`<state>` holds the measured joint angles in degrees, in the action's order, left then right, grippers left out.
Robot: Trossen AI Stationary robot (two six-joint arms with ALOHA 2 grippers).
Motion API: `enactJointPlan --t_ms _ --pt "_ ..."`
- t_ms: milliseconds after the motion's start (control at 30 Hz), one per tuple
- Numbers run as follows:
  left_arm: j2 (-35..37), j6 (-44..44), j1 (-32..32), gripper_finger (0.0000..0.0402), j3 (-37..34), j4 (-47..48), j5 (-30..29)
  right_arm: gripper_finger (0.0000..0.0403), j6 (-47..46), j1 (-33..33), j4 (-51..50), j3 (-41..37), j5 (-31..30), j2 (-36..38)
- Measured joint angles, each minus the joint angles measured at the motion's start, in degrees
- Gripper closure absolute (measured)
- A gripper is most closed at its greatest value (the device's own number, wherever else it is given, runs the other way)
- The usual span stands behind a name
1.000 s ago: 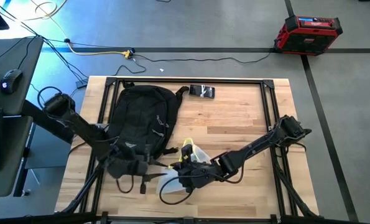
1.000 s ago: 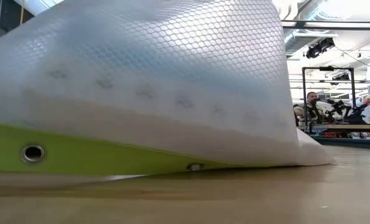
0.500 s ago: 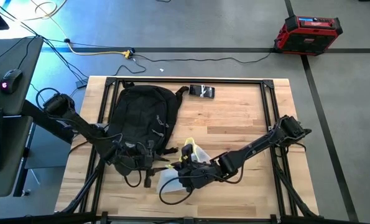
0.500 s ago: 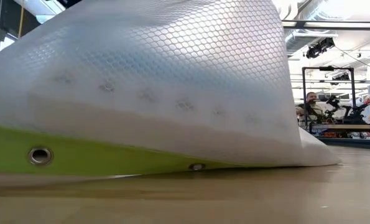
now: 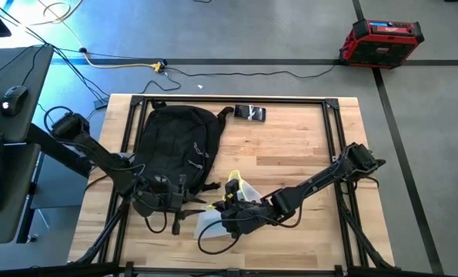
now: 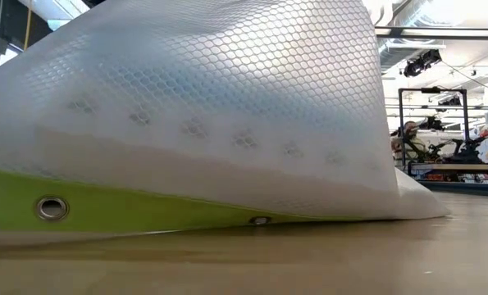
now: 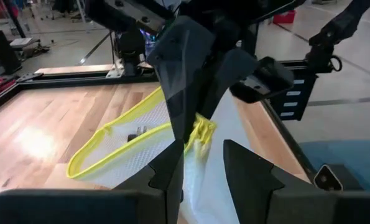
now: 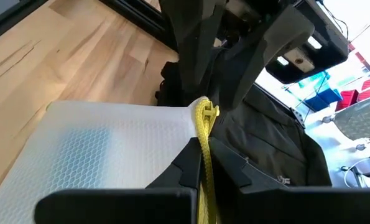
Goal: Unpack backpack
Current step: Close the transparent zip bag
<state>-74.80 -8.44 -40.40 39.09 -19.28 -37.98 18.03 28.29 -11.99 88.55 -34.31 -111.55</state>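
The black backpack (image 5: 175, 142) lies flat on the table's left half; its near end is bunched under my left arm. A white mesh pouch (image 5: 213, 223) with a yellow edge lies near the front edge and fills the low view (image 6: 186, 123). My right gripper (image 8: 204, 165) is shut on that yellow edge. My left gripper (image 7: 204, 146) faces it from the backpack's side. It is open, with one finger on either side of the pouch's yellow corner (image 7: 200, 127). My right gripper pinches the pouch's yellow edge (image 8: 203, 146) between its two fingers, just short of the bunched corner. It comes from the table's right, slanting down, with the fingers lying along the edge. The pouch's white body (image 8: 97, 143) rests on the table. Whether my left gripper touches the corner, I cannot tell.
A small dark device (image 5: 250, 113) lies at the far edge beside the backpack. Black frame rails (image 5: 338, 131) run round the tabletop. Dark cable loops hang from my arms near the front edge. Bare wood (image 5: 290, 146) lies at the centre right. A person (image 6: 408, 135) sits in the room beyond.
The backpack and its loose straps have stayed in place; my left arm has moved a little. The pouch has crept slightly across the low view. My right gripper stays shut on the yellow edge.
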Motion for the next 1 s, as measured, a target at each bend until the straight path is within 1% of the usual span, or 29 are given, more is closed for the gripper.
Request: enactJointPlan --t_ms 133,267,500,600,733,767,900,1000 --pt "0.02 -1.66 1.03 0.0309 0.0 0.53 0.23 0.0403 0.01 0.0 -0.02 0.0 0.03 0.0" --pt "0.01 -4.7 3.12 0.0309 0.0 1.91 2.61 0.0403 0.01 -0.07 -0.24 0.0 -0.13 0.0" --pt "-0.05 -6.32 4.56 0.0314 0.0 1.93 3.85 0.0403 0.02 -0.04 -0.26 0.0 -0.21 0.0" --pt "-0.09 -6.18 4.58 0.0333 0.0 1.91 3.85 0.0403 0.02 -0.07 -0.27 0.0 -0.21 0.0" --pt "-0.09 -4.54 4.58 0.0386 0.0 1.78 3.69 0.0403 -0.03 -0.07 -0.34 0.0 -0.32 0.0" --pt "-0.09 -4.09 4.58 0.0393 0.0 1.79 3.62 0.0403 -0.25 -0.07 -0.45 0.0 -0.32 0.0" --pt "-0.13 -2.2 4.17 0.0398 0.0 1.86 2.24 0.0397 -2.41 -0.18 -1.38 0.08 -0.34 0.02" --pt "-0.14 -1.68 3.06 0.04 0.0 2.19 -0.01 0.0367 -1.08 -0.44 -1.92 0.15 -0.13 0.19"
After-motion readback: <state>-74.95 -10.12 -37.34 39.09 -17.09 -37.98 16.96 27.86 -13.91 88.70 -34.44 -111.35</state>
